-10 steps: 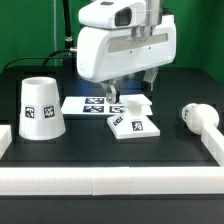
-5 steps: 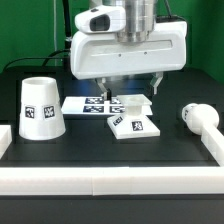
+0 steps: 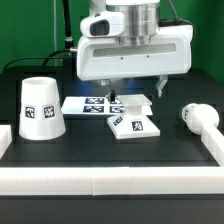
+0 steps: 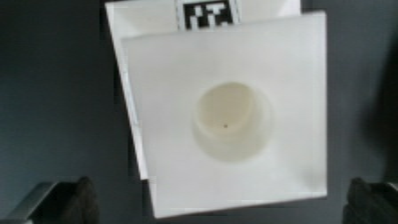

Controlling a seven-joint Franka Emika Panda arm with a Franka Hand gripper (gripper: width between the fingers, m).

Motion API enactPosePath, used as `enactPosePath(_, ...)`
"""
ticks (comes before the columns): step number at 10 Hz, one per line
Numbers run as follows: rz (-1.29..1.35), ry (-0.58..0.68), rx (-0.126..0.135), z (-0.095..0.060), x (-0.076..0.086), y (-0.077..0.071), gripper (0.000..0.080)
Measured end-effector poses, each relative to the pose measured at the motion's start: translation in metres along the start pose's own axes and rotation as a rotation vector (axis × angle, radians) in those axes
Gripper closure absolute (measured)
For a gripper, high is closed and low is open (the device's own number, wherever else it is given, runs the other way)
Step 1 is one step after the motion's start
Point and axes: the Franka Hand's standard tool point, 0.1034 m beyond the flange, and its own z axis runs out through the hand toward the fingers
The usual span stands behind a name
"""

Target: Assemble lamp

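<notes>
The flat square lamp base (image 3: 133, 122) lies on the black table at the middle, with tags on its sides. My gripper (image 3: 137, 93) hangs open and empty just above and behind it. In the wrist view the base (image 4: 222, 100) fills the picture, with its round socket (image 4: 231, 120) in the middle, and my gripper (image 4: 214, 205) is open with a dark fingertip (image 4: 54, 200) at each side of the base's near edge. The tapered shade (image 3: 40, 108) stands at the exterior view's left. The round-headed bulb (image 3: 200, 118) lies at the exterior view's right.
The marker board (image 3: 88, 104) lies flat just behind the base, on its left. White rails (image 3: 110, 182) edge the table at the front and at both sides. A cable runs along the back left.
My arm has shifted toward the exterior view's right and sunk a little, now centred over the base. The base, shade and bulb have not moved.
</notes>
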Motion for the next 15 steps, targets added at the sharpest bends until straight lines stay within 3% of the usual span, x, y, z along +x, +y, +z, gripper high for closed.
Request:
enactPosePath(4, -0.14, 0.016, -0.005, 0.008, -0.007, 0.005, 0.01)
enactPosePath(15, -0.168, 0.039, -0.009, 0.006, -0.005, -0.009, 0.01)
